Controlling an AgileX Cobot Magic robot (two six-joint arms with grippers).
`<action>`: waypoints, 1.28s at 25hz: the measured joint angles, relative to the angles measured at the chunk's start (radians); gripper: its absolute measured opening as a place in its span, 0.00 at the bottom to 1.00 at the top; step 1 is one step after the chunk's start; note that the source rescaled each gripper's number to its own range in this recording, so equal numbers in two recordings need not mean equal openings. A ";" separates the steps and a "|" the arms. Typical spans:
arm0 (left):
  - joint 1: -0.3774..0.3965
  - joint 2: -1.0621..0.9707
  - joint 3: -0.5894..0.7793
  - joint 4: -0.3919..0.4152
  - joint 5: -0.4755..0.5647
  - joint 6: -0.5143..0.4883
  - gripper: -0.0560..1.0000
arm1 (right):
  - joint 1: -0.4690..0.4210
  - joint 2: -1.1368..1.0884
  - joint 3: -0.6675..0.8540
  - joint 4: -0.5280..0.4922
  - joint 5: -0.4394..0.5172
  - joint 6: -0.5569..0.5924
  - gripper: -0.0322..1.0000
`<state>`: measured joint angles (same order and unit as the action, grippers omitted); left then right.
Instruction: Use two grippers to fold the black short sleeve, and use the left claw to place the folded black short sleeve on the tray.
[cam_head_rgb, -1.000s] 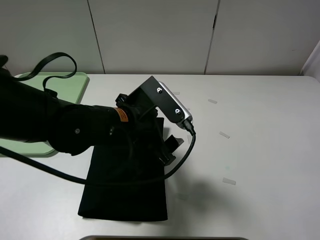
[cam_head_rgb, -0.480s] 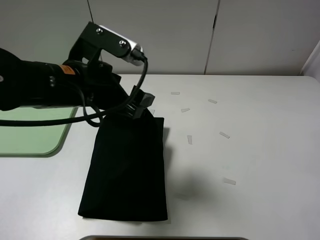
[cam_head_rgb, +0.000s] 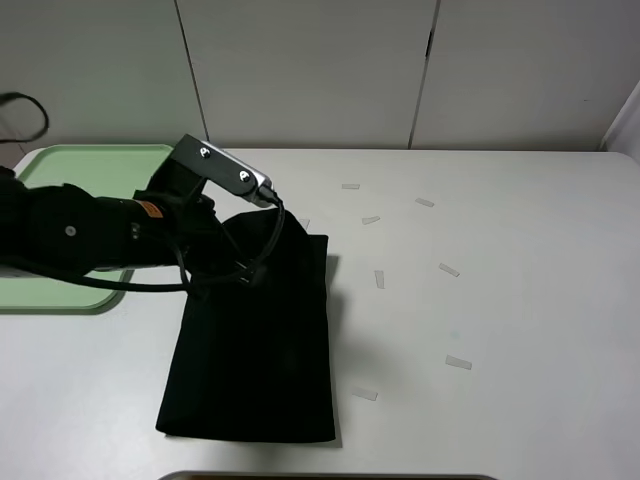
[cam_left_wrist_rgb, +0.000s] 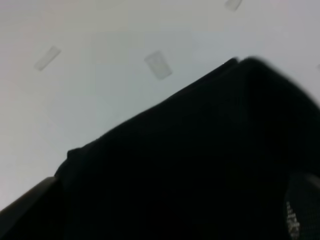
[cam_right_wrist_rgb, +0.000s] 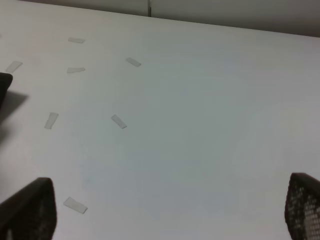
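Half a second ago the left arm was lifted clear of the cloth with its wrist held high. Now it has moved sideways at about the same height and sits over the far left corner of the black shirt (cam_head_rgb: 255, 345), on the side nearest the tray (cam_head_rgb: 95, 160). This looks like the reach for a pick-up, not another fold.

From the high camera, the shirt lies on the white table (cam_head_rgb: 520, 250) as a long, narrow folded rectangle. It is entirely off the tray, with its far left corner just beside the tray's near edge. The left claw (cam_head_rgb: 238, 272) is black against black cloth, so this view does not settle how its jaws stand. Small tape strips (cam_head_rgb: 458, 362) lie scattered to the right, well apart from the shirt. The right arm is out of this view.

The left wrist camera shows the left claw (cam_left_wrist_rgb: 165, 215) with its jaws apart. One finger sits at each lower corner of the picture and folded cloth fills the space between them. Nothing is gripped yet. Whether the fingers touch the cloth cannot be told.

The right wrist camera shows the right claw (cam_right_wrist_rgb: 170, 217) with its jaws also apart, over bare table and tape strips (cam_right_wrist_rgb: 118, 121), holding nothing.

Folding appears done. What remains is for the left claw to pinch every layer at that corner, since a shallow bite could let the fold fall open on the way to the tray.
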<state>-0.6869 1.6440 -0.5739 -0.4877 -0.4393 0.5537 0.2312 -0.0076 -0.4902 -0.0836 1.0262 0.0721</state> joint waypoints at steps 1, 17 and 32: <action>0.000 0.029 -0.001 0.000 -0.021 -0.005 0.86 | 0.000 0.000 0.000 0.000 0.000 0.000 1.00; 0.000 0.224 -0.136 0.373 -0.206 -0.409 0.86 | 0.000 0.000 0.000 0.000 0.000 0.000 1.00; 0.000 -0.018 -0.109 0.312 0.060 -0.308 0.86 | 0.000 0.000 0.000 0.000 0.000 0.000 1.00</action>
<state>-0.6869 1.6262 -0.6832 -0.1760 -0.3795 0.2458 0.2312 -0.0076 -0.4902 -0.0836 1.0262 0.0721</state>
